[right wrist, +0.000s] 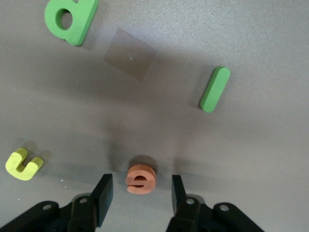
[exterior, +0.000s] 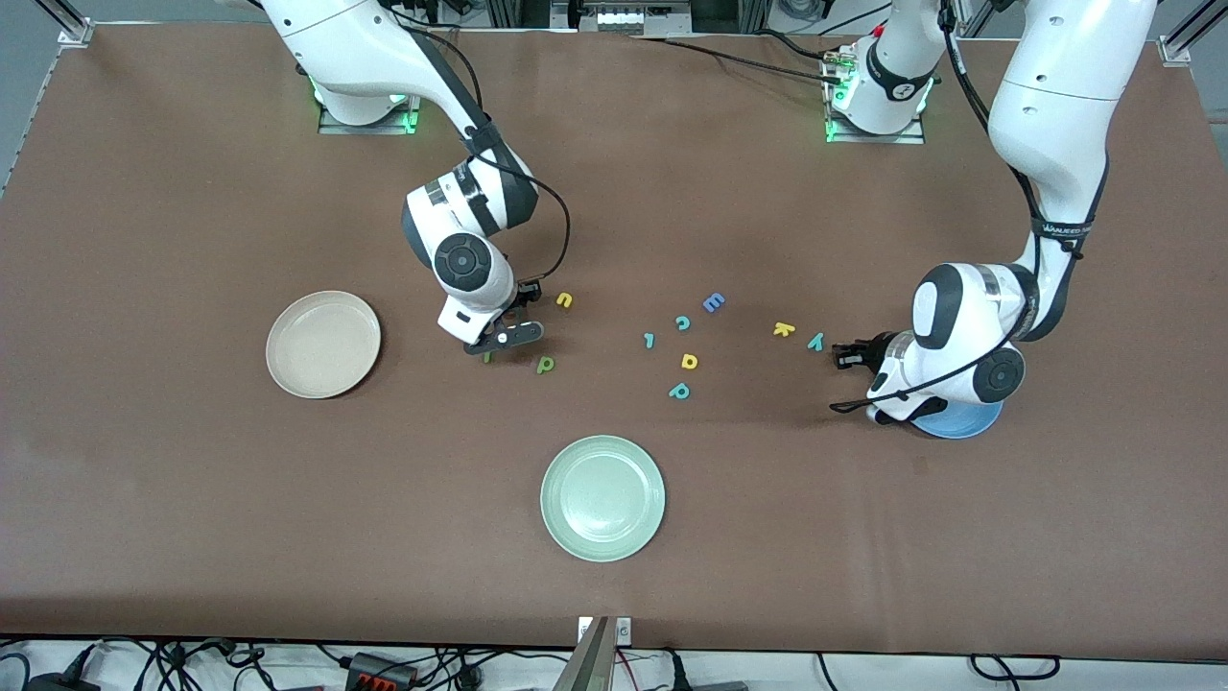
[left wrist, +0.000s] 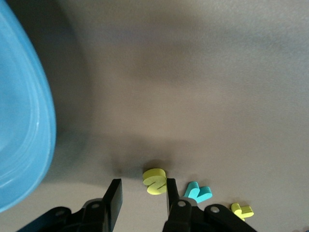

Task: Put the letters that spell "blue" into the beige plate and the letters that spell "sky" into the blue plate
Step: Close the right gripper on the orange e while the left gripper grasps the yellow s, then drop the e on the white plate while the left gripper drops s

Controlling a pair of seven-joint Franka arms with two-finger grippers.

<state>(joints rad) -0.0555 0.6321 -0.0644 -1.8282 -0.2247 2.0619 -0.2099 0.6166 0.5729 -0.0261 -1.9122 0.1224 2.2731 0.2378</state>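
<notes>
light: bright, even | shadows: soft, under arms | wrist views: slightly soft

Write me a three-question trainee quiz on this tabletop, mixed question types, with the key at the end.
1. True or false: the beige plate already holds a letter.
2. Which letter lies between the open fingers of the right pincer? A) yellow u B) orange e C) green l
3. Fill in: the left pincer, beside the blue plate, has its fingers on either side of the yellow ___.

Key
1. False: it is bare.
2. B
3. s: the yellow s lies between its fingers.
</notes>
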